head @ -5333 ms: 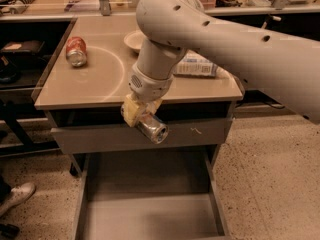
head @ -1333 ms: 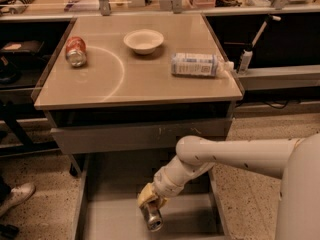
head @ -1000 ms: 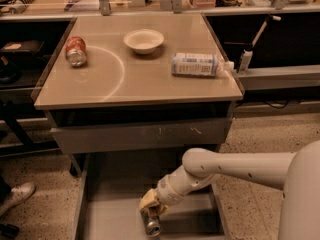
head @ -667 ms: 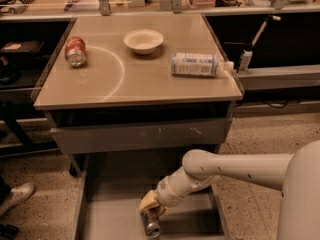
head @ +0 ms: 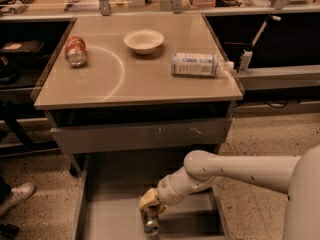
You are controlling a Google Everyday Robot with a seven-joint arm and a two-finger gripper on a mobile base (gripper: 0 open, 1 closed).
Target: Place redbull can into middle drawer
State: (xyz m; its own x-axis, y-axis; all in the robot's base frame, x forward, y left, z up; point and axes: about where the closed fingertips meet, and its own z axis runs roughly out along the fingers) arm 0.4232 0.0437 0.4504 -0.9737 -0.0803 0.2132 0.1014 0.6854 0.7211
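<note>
The redbull can (head: 150, 222), slim and silver with a shiny top, sits low in the open middle drawer (head: 112, 209), a wide shallow grey drawer pulled out under the table. My gripper (head: 149, 206), with pale yellow fingers, is down inside the drawer and shut on the can's upper end. The can tilts toward the camera, its far end at or near the drawer floor. My white arm (head: 235, 170) reaches in from the right.
On the tabletop (head: 135, 84) lie a stout red-orange can (head: 76, 51) at left, a white bowl (head: 143, 40) in the middle and a lying plastic bottle (head: 197, 64) at right. A scratched grey drawer front (head: 140, 135) sits above. A shoe (head: 16, 196) is at left.
The arm carried the can from in front of the table's edge down into the open drawer. Over the last second it has hardly moved.
</note>
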